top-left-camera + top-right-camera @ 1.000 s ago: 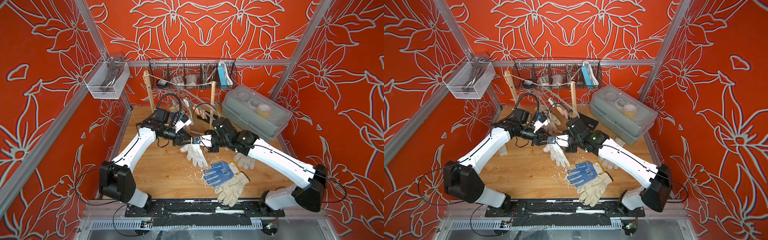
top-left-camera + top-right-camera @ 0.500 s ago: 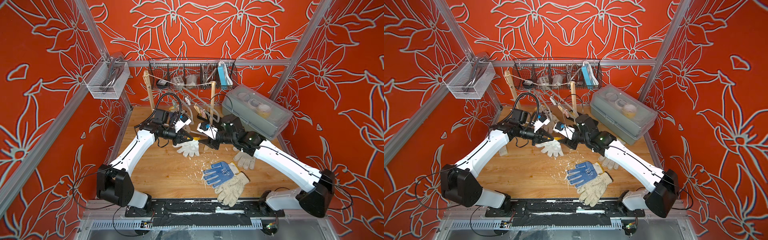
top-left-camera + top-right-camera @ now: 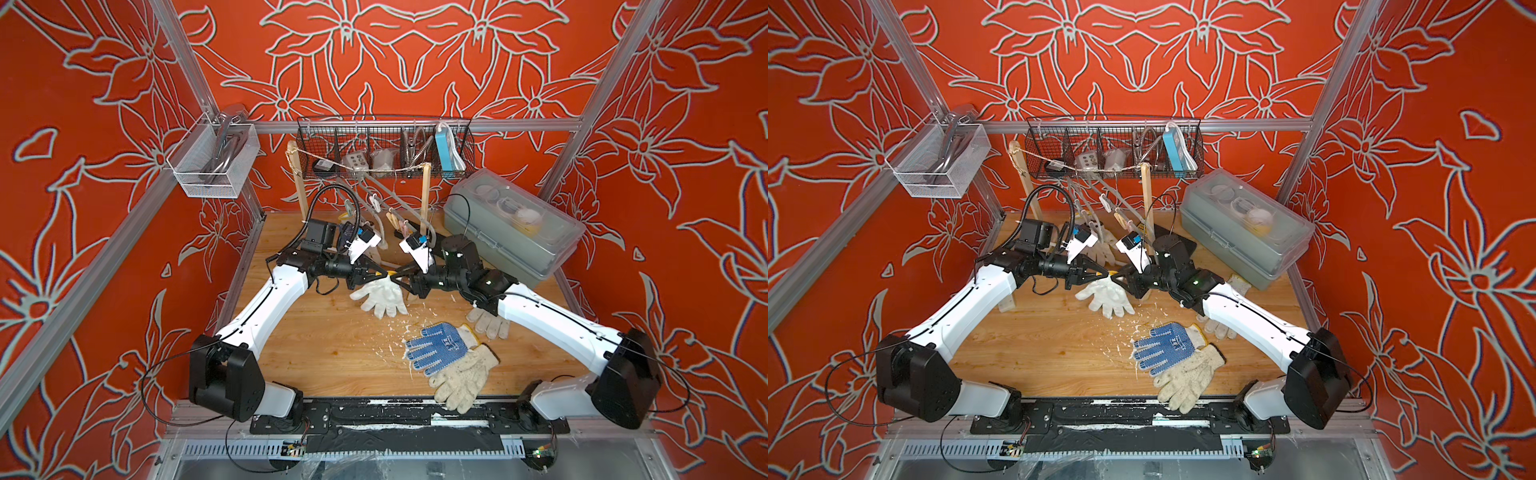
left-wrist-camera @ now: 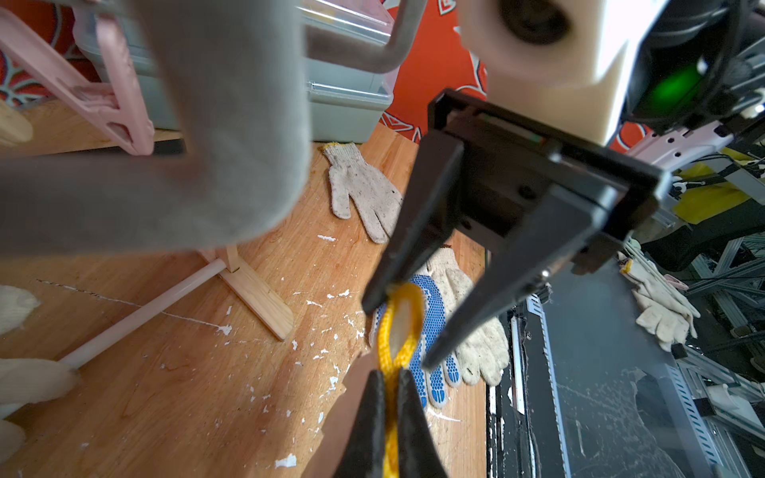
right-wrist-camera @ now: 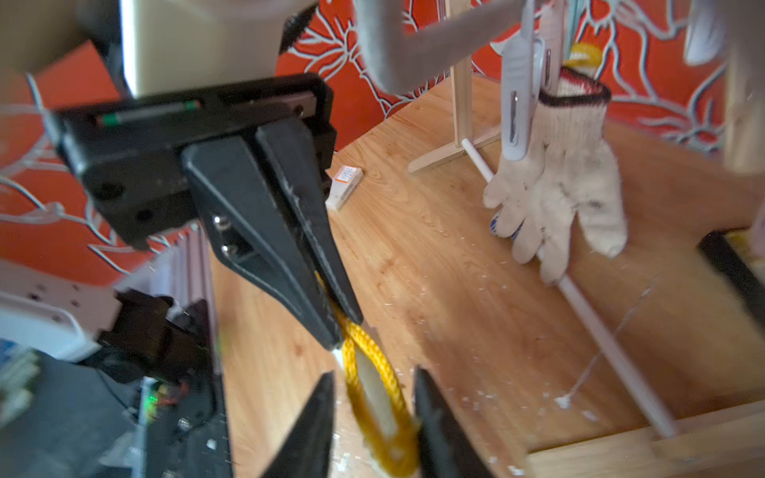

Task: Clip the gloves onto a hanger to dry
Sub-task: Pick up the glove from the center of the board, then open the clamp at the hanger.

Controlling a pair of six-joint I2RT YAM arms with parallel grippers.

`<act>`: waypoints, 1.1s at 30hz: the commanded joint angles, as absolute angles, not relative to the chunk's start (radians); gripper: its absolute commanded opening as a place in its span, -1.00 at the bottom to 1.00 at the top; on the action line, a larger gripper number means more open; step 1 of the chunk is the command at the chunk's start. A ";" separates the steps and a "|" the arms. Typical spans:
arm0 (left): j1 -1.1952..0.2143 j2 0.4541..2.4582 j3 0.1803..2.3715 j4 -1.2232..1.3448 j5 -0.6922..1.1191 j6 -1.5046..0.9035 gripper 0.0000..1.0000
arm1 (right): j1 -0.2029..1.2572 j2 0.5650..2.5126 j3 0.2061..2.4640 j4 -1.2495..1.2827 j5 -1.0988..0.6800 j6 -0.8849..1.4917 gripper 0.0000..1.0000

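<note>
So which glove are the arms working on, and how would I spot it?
Look at the middle of the wooden table, where the left arm and right arm meet tip to tip. The glove is there, its yellow-edged cuff pinched in the left arm's fingers. Unlike the blue-dotted glove and the dingier ones lying flat nearby, it is bright white and held by an arm.

Legible markings: none found.
Blue-dotted glove [image 3: 440, 347] carries a white palm print, too small to read; small white box [image 5: 344, 187] on the counter [image 5: 434, 248], just past the left fingers [image 5: 265, 231], bears an orange label, print blurred.
</note>
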State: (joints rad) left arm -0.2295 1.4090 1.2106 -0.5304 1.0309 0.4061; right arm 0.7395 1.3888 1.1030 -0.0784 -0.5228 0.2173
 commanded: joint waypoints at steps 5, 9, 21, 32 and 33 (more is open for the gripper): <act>-0.219 1.366 1.180 -0.459 1.033 0.354 -0.74 | 0.734 1.391 1.093 -0.009 -0.591 0.278 -1.00; -0.184 1.358 1.185 -0.486 1.025 0.353 -0.14 | 0.725 1.380 1.114 -0.043 -0.568 0.223 -1.00; -0.053 1.532 1.345 -0.386 1.018 0.175 0.25 | 0.722 1.438 1.245 -0.239 -0.508 -0.009 -1.00; -0.055 1.680 1.427 -0.296 0.924 0.051 0.29 | 0.719 1.416 1.243 -0.254 -0.488 -0.014 -1.00; -0.055 1.684 1.424 -0.273 0.927 0.036 0.30 | 0.717 1.416 1.243 -0.255 -0.488 -0.014 -1.00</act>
